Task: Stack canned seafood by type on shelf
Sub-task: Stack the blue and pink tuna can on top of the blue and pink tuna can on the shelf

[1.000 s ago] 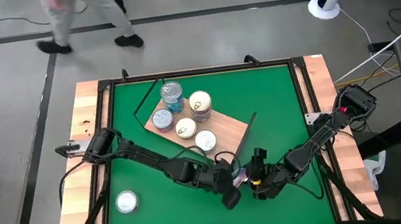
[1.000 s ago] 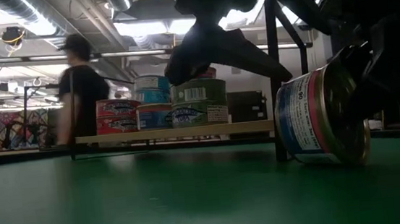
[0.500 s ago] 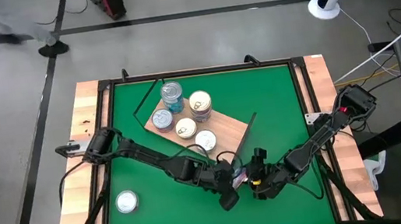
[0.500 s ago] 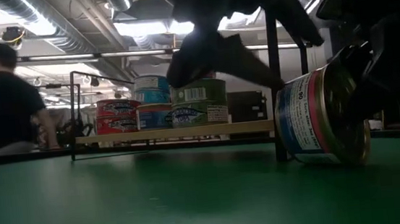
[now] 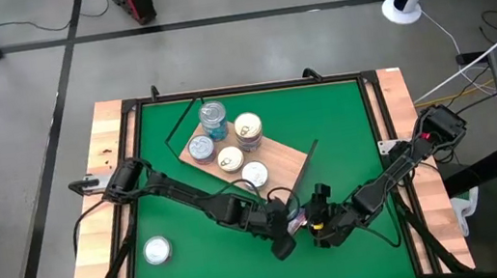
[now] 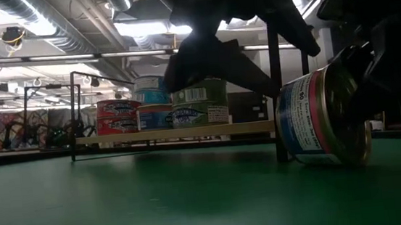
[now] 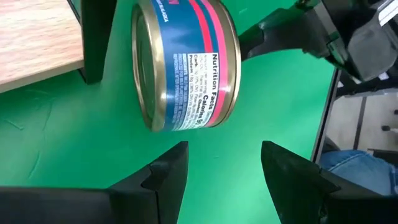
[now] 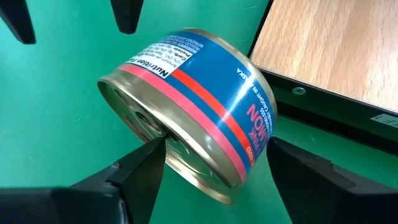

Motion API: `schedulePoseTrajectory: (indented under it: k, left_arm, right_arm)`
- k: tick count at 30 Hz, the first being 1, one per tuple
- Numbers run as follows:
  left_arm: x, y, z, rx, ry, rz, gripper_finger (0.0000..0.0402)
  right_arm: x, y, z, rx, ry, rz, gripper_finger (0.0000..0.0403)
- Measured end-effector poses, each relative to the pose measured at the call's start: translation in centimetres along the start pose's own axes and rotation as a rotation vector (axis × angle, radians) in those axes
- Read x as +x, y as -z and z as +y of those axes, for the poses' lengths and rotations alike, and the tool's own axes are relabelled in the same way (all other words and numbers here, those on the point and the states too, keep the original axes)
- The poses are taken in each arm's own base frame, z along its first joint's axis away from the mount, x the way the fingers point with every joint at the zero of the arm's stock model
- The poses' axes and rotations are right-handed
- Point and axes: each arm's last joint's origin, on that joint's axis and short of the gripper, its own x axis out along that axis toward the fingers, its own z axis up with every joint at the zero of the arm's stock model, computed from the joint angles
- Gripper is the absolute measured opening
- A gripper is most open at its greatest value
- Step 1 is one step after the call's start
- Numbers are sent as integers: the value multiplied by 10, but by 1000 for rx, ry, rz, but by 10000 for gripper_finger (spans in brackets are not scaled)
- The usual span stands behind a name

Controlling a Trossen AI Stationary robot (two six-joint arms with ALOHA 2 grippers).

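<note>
— Green mat on your bench (image 5: 335, 127): what do you have at its left?

— One loose tin (image 5: 155, 251), lid up, alone near the front left corner, well apart from everything else. Further in and toward the back you have the shelf (image 5: 283, 165), a wood-grain board set at an angle, with more than five tins (image 5: 213, 115) standing on it, some stacked in the low view.

— And the arms?

— Your left pincer (image 5: 283, 246) sits low in front of the shelf, near its front corner. Its fingers (image 7: 166, 172) stand wide apart and hold nothing; the blue-and-red can (image 7: 185, 67) lies just beyond their tips, not between them.

— How does that can lie?

— Tipped on its side on the mat, gold lid facing sideways, beside the shelf's dark edge (image 8: 323, 112). In the low view it leans on its rim.

— The right side?

— Your right pincer (image 5: 322, 234) faces the left one from the other side of that can. Its fingers (image 8: 134, 171) are spread wide, one on either side of the can's rim; whether they touch it, you cannot tell.
</note>
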Motion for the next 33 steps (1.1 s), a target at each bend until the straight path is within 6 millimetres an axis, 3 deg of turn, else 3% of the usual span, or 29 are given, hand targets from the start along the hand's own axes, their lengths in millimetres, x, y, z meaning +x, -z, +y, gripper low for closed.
schedulePoseTrajectory:
  k: [33]
  left_arm:
    - [8,0,11,100,-48,47,196]
  right_arm:
    - [0,0,0,0,-4,3,280]
